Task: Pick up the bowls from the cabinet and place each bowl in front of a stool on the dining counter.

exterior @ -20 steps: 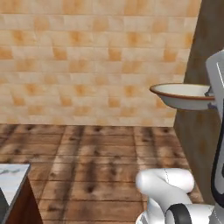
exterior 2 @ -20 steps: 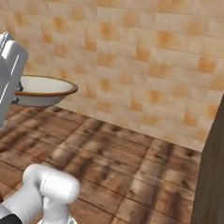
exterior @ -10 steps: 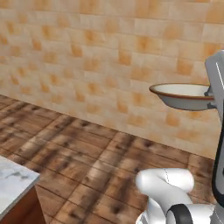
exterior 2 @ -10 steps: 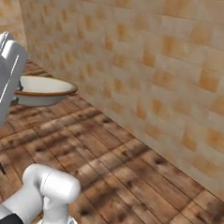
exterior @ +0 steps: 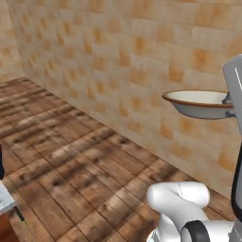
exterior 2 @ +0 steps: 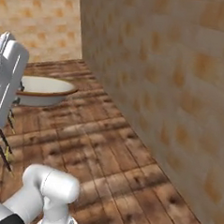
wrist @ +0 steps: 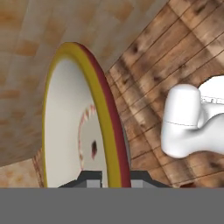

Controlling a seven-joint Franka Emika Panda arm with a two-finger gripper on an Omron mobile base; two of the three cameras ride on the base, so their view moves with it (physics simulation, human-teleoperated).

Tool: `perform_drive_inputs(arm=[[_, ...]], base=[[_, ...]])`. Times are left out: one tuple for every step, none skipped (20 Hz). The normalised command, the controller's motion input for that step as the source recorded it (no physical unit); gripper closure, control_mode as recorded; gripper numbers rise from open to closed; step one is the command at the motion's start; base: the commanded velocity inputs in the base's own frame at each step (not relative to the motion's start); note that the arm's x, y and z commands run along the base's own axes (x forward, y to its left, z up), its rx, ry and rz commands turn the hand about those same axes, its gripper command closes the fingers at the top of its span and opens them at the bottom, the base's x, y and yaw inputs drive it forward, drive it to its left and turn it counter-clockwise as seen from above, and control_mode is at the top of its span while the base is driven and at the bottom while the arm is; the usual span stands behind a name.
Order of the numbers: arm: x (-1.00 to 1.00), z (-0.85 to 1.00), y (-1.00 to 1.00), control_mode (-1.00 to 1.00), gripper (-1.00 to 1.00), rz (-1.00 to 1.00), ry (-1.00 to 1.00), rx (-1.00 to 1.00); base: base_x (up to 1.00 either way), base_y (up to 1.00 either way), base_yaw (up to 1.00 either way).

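Note:
The wide, shallow cream bowl (exterior: 198, 101) with a thin brown rim hangs level in the air, high over the floor. My gripper (exterior: 229, 101) is shut on its rim at the right edge of the left base view. In the right base view the same bowl (exterior 2: 42, 90) sticks out to the right of my gripper (exterior 2: 19, 92). The hand view looks along the rim of the bowl (wrist: 70, 127), which is pinched between the two tips of my gripper (wrist: 114, 180). The cabinet is out of view. A corner of the dining counter (exterior: 4, 198) shows at the lower left edge.
A tan tiled wall (exterior: 123, 61) runs close along the right, over a dark wood plank floor (exterior: 71, 160). Thin dark legs (exterior 2: 1, 149) stand at the left edge of the right base view. My own white arm link (exterior: 177, 198) sits low in front.
The whole picture has swung as the base turns: the tiled wall now runs slantwise and the counter corner has slid to the left edge. The bowl stays in my gripper, unmoved relative to it.

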Motion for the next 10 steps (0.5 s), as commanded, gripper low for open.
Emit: perform_drive_inputs(arm=[[0.00, 0.00, 0.00, 1.00, 1.00, 0.00, 0.00, 0.00], [0.00, 0.00, 0.00, 1.00, 1.00, 0.00, 0.00, 0.00], [0.00, 0.00, 0.00, 1.00, 1.00, 0.00, 0.00, 0.00], [0.00, 0.00, 0.00, 1.00, 1.00, 0.00, 0.00, 0.00], [0.00, 0.00, 0.00, 1.00, 1.00, 0.00, 0.00, 0.00], [0.00, 0.00, 0.00, 1.00, 1.00, 0.00, 0.00, 0.00], [0.00, 0.00, 0.00, 1.00, 1.00, 0.00, 0.00, 0.00], [0.00, 0.00, 0.00, 1.00, 1.00, 0.00, 0.00, 0.00], [0.00, 0.00, 0.00, 1.00, 1.00, 0.00, 0.00, 0.00], [0.00, 0.00, 0.00, 1.00, 1.00, 0.00, 0.00, 0.00]], base=[[1.00, -0.36, 0.61], [1.00, -0.40, 0.60], [1.00, -0.41, 0.59], [1.00, -0.39, 0.60], [1.00, -0.37, 0.61], [1.00, -0.23, 0.60], [1.00, -0.21, 0.60], [1.00, -0.21, 0.61], [1.00, -0.20, 0.61], [1.00, -0.19, 0.63]])
